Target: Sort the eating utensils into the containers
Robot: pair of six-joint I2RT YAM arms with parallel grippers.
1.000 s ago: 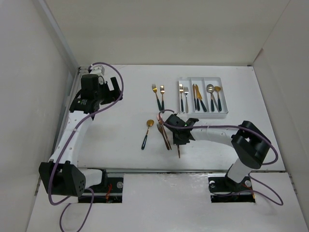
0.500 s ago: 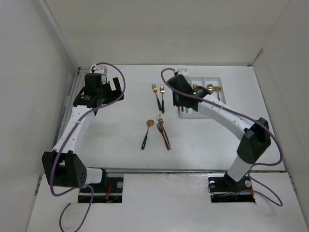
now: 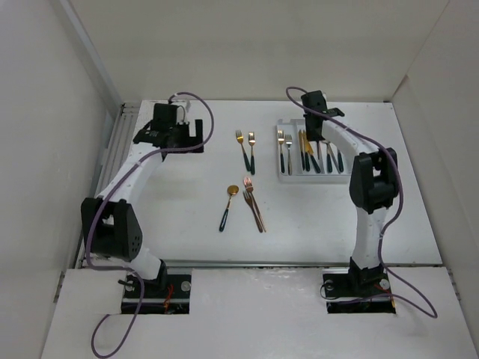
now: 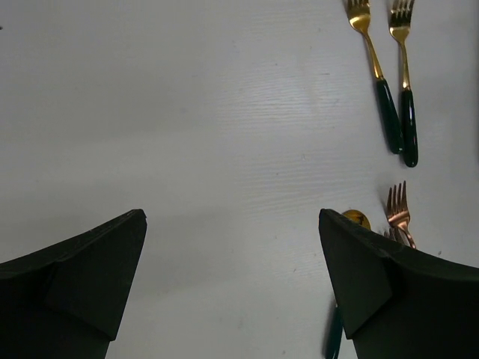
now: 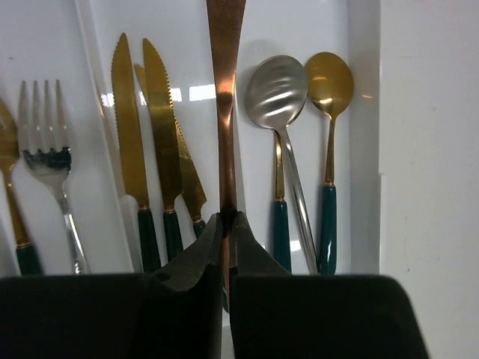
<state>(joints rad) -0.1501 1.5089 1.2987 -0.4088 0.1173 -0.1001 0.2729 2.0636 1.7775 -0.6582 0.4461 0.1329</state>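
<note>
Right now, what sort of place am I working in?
Probably a lab test cell, not a kitchen: a white table boxed in by plain white panels, two cabled arms bolted at its near edge, and loose cutlery beside a white tray.

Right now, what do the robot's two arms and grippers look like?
The left arm and right arm are white tubes with chunky black joints, and a purple cable loops along each. The left gripper and right gripper have matte black, wedge-shaped fingers. No markings are visible.
</note>
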